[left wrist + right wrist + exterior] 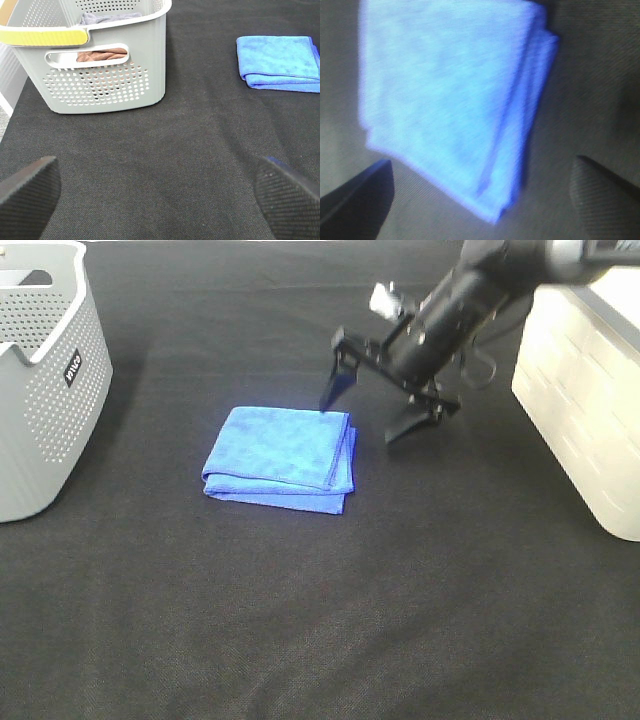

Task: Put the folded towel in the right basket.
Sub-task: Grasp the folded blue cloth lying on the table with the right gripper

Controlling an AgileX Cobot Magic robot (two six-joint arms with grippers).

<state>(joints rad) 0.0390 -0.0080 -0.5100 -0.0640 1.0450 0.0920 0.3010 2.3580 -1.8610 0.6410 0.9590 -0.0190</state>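
Note:
The folded blue towel (282,457) lies flat on the black table near the middle. It also shows in the left wrist view (280,62) and blurred in the right wrist view (455,105). My right gripper (372,412) is open just above the towel's far right corner, one finger over the towel's back edge and the other beyond its right side. The right basket (590,410) is cream-white and stands at the right edge. My left gripper (160,192) is open and empty, out of the exterior view, high over bare table.
A grey perforated basket (45,370) stands at the left edge; the left wrist view (100,60) shows cloths inside it. Black cloth covers the table around the towel.

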